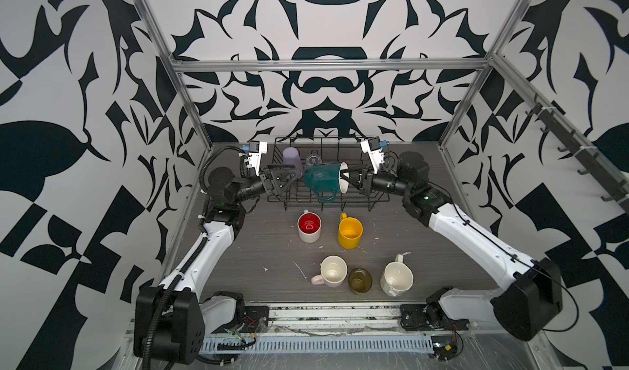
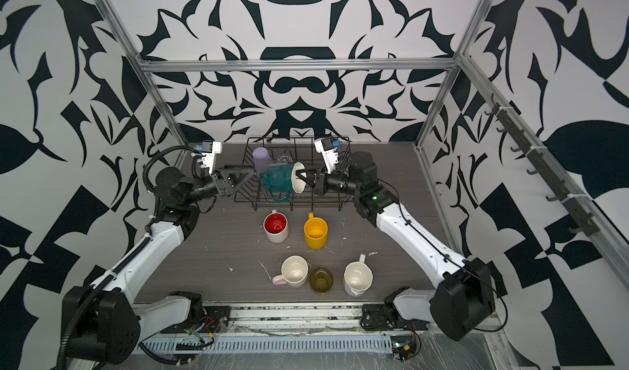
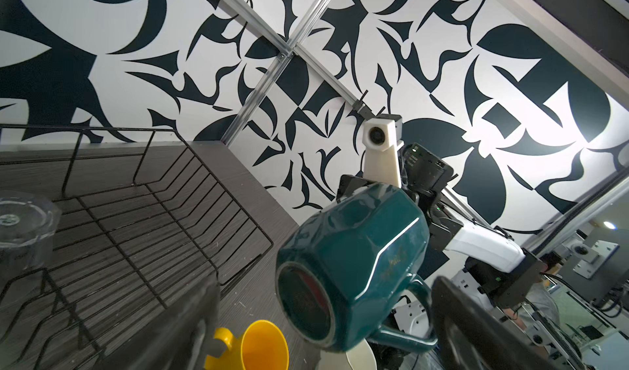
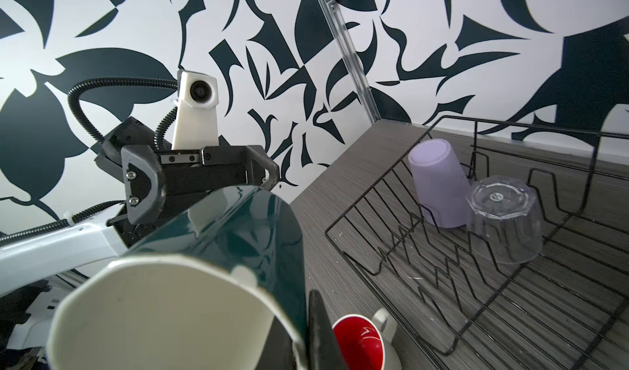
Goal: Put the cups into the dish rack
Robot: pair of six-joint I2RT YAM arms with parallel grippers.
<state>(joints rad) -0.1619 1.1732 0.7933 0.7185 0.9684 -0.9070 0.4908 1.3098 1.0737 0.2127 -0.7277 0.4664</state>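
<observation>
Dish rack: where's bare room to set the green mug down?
The dish rack's right half in a top view, from the clear glass to its right wall, is bare. Back-left corner is crowded: lilac tumbler beside that glass.

Overhead pair, close wrists, common dish rack [image 1: 364, 189]

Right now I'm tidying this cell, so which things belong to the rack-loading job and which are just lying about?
Job: black wire dish rack; lilac tumbler and clear glass inside it; dark green mug in the right claw; red-lined mug; yellow mug; cream mug; olive glass; white faceted mug.
Lying about: white scraps; black wall hooks; slotted cable duct.
</observation>
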